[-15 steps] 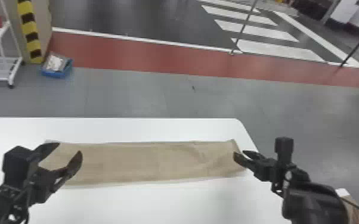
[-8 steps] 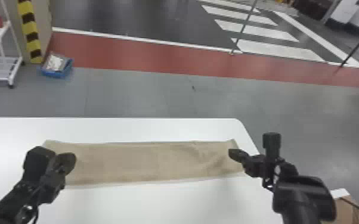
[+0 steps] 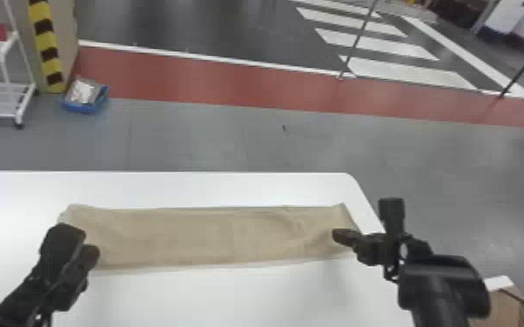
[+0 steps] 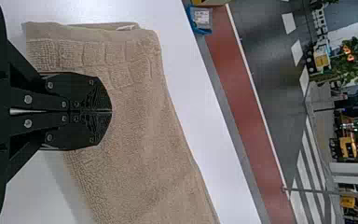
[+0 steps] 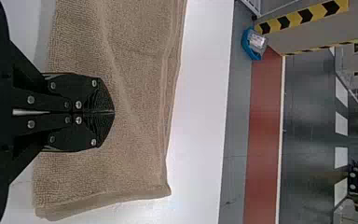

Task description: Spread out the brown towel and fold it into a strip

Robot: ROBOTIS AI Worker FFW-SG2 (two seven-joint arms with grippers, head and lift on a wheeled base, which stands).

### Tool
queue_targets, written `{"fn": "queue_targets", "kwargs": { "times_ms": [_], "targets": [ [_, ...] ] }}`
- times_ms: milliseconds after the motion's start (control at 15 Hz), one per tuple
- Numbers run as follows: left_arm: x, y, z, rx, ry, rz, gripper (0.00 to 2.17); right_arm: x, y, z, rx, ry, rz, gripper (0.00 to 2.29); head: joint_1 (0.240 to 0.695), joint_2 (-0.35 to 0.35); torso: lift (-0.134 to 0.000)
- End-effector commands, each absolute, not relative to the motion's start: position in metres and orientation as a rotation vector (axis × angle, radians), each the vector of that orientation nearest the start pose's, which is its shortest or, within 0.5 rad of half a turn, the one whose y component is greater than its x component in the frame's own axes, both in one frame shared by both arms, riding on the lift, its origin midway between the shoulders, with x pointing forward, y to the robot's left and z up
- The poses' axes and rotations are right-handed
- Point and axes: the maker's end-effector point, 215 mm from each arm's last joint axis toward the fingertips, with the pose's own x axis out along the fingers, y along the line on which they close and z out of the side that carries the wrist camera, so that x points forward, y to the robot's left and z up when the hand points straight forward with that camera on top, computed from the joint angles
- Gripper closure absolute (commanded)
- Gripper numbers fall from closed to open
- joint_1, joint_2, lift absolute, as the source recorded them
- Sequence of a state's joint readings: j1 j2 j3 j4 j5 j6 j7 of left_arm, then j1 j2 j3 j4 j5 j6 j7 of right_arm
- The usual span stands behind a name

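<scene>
Left pincer (image 3: pixel 83 242) has closed, while a blue bin (image 3: pixel 76 106) holds something silvery (image 3: pixel 83 91).

White table (image 3: pixel 196 298), smooth top, far right corner rounded. Brown towel (image 3: pixel 204 238) lying directly on it in a long strip, running left to right, right end near table's right edge. Slight wrinkles toward that end.

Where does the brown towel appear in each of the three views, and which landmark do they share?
Head view: the brown towel lies lower middle, a strip along the white table.
Left wrist view: its left end is near the top edge, by the left end effector.
Right wrist view: its right end is near the bottom edge, by the right end effector.
Shared landmark: the blue container on the floor.
</scene>
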State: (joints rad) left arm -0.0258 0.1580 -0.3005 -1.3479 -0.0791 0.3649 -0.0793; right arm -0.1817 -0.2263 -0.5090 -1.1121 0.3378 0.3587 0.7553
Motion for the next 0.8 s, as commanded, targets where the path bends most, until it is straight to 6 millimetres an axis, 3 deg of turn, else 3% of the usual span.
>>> {"fn": "queue_targets", "kwargs": {
  "times_ms": [0, 733],
  "targets": [
    [0.517, 0.16, -0.575, 0.315, 0.595, -0.303, 1.92, 0.503, -0.475, -0.549, -0.015, 0.723, 0.144, 1.89, 0.695, -0.331, 0.0],
    [0.501, 0.175, -0.595, 0.357, 0.667, -0.289, 1.92, 0.482, -0.462, -0.57, 0.027, 0.829, 0.182, 1.89, 0.695, -0.319, 0.0]
  ]
}}
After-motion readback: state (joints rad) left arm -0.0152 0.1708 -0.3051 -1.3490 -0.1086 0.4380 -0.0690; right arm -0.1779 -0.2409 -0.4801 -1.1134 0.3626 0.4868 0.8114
